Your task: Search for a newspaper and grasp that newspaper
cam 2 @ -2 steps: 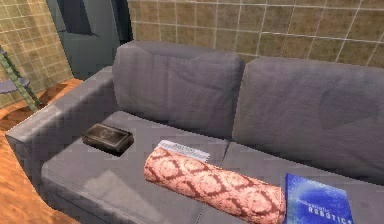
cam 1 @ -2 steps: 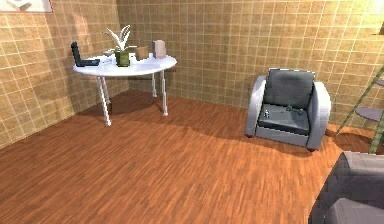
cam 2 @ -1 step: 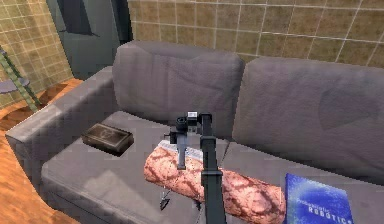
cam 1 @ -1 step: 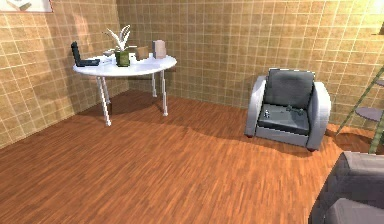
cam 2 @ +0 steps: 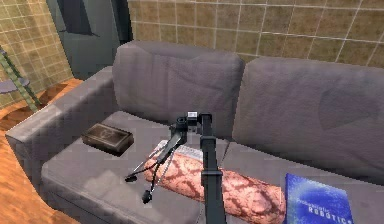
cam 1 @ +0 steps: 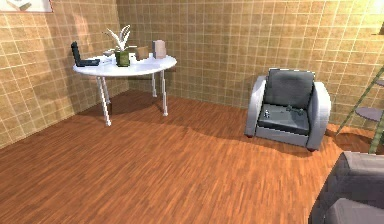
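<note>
Two views logged, near to far.

Arm side view: a blue book (cam 2: 318, 198) lies at the front edge of the grey sofa (cam 2: 180, 75), toward the view's right. Just beside it, a red-patterned cushion (cam 2: 225, 188) lies along the same front edge. The arm (cam 2: 210, 180) crosses that cushion, and the tool (cam 2: 140, 188) reaches past the cushion's left end, over the seat. I cannot tell whether its fingers are apart or together, nor whether it holds anything. A pale flat piece (cam 2: 163, 152) shows at the tool; I cannot tell if that is the newspaper. Farther back, a dark flat box (cam 2: 108, 137) rests near the seat's left edge.

Forward view: a grey armchair (cam 1: 288, 100) carries something dark (cam 1: 283, 120) on its seat. Farther off, a round white surface (cam 1: 125, 68) bears a potted plant (cam 1: 122, 45) at its middle.
</note>
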Tool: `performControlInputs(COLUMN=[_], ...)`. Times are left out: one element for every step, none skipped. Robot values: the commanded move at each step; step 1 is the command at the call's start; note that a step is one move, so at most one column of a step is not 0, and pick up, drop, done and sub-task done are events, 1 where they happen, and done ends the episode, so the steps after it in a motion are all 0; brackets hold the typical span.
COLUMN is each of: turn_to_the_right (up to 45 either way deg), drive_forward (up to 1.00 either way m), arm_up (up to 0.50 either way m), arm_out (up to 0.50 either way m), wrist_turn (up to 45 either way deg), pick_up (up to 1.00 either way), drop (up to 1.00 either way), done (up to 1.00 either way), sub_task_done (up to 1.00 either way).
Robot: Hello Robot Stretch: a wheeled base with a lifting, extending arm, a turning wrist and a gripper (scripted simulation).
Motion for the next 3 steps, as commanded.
performControlInputs(turn_to_the_right=[0.0,0.0,0.0], drive_forward=[0.00,0.00,0.00], arm_up=[0.00,0.00,0.00], arm_out=[0.00,0.00,0.00], wrist_turn=[45.0,45.0,45.0], pick_up=[0.00,0.00,0.00], drop=[0.00,0.00,0.00], done=[0.00,0.00,0.00], sub_task_done=[0.00,0.00,0.00])
